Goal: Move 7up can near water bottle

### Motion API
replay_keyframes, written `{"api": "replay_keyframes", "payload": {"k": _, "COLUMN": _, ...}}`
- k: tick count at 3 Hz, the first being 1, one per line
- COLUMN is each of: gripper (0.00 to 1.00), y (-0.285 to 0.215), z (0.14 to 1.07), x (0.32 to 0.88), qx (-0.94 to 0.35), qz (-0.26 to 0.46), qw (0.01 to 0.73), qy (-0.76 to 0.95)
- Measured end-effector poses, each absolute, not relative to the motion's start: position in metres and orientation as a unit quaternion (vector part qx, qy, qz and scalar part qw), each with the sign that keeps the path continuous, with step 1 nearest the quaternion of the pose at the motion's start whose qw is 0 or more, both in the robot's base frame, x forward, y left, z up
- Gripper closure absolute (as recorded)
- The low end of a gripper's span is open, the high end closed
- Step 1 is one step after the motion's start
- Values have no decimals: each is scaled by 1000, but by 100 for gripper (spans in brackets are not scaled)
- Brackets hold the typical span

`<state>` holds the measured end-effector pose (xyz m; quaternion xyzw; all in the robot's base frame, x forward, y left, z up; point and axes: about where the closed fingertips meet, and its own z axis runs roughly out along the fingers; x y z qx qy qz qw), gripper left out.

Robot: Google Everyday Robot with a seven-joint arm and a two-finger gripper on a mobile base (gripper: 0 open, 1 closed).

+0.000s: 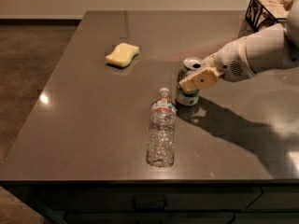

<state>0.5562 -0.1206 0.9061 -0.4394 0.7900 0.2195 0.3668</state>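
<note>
The 7up can (187,93), white and green with a silver top, stands upright just right of the water bottle's white cap, at or just above the table top. My gripper (198,78) comes in from the right and is opening around the can's upper half; one tan finger (200,80) lies across the can's front. The water bottle (161,129) is clear and crinkled and lies on its side, cap pointing away, near the table's front edge. A narrow gap separates can and bottle.
A pale yellow sponge (122,54) lies at the back left of the dark grey table (93,125). A black wire basket (267,9) stands at the back right corner. My white arm (261,50) spans the right side above the table.
</note>
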Motion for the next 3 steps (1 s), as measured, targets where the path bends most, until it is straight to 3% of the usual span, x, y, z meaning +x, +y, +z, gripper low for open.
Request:
{"api": "replay_keyframes", "payload": {"k": 2, "gripper": 14, "y": -115, "z": 891, "x": 552, "qx": -443, "qz": 205, "qw": 363, "qy": 794}}
{"api": "replay_keyframes", "payload": {"k": 3, "gripper": 0, "y": -114, "z": 891, "x": 552, "qx": -445, "qz": 206, "qw": 362, "qy": 793}}
